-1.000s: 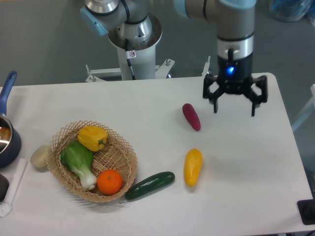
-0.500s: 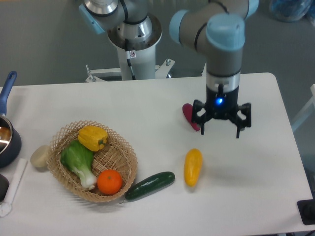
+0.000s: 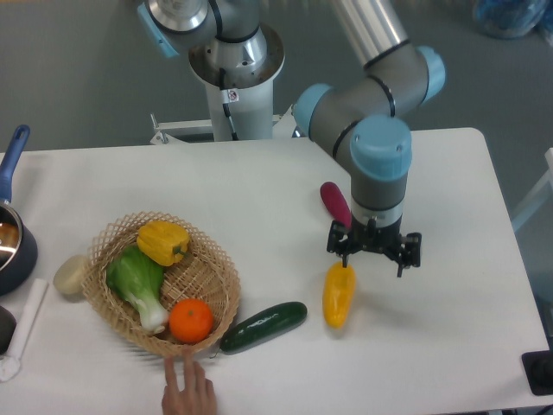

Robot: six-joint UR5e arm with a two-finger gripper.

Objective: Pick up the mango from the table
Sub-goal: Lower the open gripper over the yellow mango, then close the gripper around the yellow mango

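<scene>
The mango (image 3: 338, 296) is a smooth yellow-orange oval lying on the white table (image 3: 449, 346), right of centre and near the front. My gripper (image 3: 373, 262) hangs open just above the mango's far end and slightly to its right, its black fingers (image 3: 342, 258) spread wide. One finger is close over the fruit's upper tip; nothing is between the fingers.
A purple sweet potato (image 3: 334, 203) lies just behind the gripper. A green cucumber (image 3: 263, 326) lies left of the mango. A wicker basket (image 3: 212, 270) holds a yellow pepper, bok choy and an orange. A human hand (image 3: 187, 391) reaches in at the front edge. A pot (image 3: 12, 242) sits far left.
The gripper has moved down and to the left, from near the table's back right to just over the mango. A hand has appeared at the front edge.
</scene>
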